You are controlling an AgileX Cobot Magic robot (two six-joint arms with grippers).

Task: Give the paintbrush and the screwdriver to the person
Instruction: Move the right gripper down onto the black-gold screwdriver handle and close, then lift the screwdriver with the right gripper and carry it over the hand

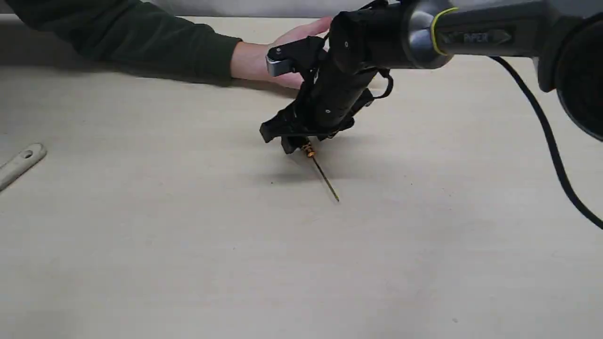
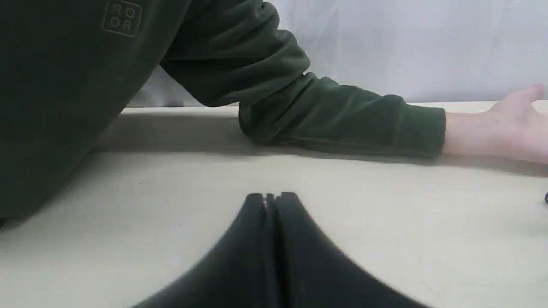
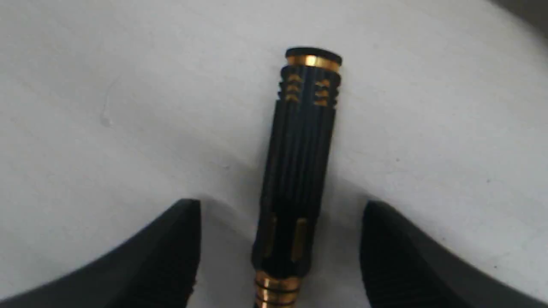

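Observation:
The screwdriver (image 1: 321,173) lies on the table, its thin shaft pointing toward the front. My right gripper (image 1: 294,141) is lowered over its black handle (image 3: 299,162). In the right wrist view the gripper (image 3: 280,207) is open, a finger on either side of the handle with a gap on both sides. The person's bare open hand (image 1: 287,47) rests palm up on the table just behind that gripper, with a dark green sleeve (image 2: 342,115). Only the paintbrush's light wooden handle end (image 1: 21,162) shows, at the far left edge; its bristles are out of view. My left gripper (image 2: 271,196) is shut and empty, well above the table.
The right arm's black cable (image 1: 551,146) hangs down at the right. The person's torso and upper arm (image 2: 64,85) fill the side of the left wrist view. A pale wall runs behind the table's far edge (image 2: 180,109).

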